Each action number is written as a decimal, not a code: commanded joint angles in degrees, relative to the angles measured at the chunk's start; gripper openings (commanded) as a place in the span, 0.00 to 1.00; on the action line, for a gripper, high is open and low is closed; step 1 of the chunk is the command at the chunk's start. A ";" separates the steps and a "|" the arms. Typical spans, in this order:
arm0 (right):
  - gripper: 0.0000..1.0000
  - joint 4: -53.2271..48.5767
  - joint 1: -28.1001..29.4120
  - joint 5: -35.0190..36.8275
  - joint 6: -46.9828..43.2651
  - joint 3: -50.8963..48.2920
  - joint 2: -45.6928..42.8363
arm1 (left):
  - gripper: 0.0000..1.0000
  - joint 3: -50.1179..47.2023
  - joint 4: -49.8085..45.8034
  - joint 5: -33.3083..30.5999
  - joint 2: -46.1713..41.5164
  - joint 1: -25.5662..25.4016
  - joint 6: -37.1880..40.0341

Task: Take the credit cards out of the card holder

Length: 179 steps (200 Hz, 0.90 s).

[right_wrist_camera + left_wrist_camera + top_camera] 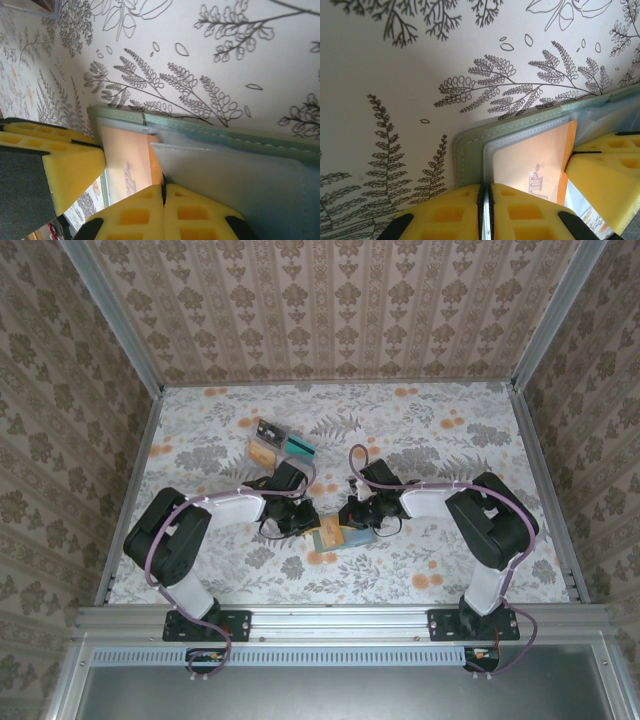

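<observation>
While both arms meet mid-bench [450,440], the card holder [470,150] lies flat between them, opened, grey-green outer edge on the leaf-print surface, pale lining up.

Left end effector [485,202]: yellow foam pads brought together to a small gap, and the holder's near edge runs straight into that gap, but it is not yet pinching the holder.

Right end effector [164,200]: pads closed flush at the opposite side. A pale lining flap and the edge of the orange card [535,160] both run down to the pads; can't tell which one is pinched.

The orange card sits inside a translucent slot, partly covered, one corner showing past the sleeve. The two end effectors sit just beside each other over the holder.

Clear tray [268,445] with colourful cards sits further back on the bench, apart from both arms.
</observation>
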 commanded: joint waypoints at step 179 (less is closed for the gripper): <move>0.00 11.29 -8.52 -3.20 -0.13 -12.43 -19.83 | 0.41 -2.15 9.86 4.94 -7.78 2.22 1.53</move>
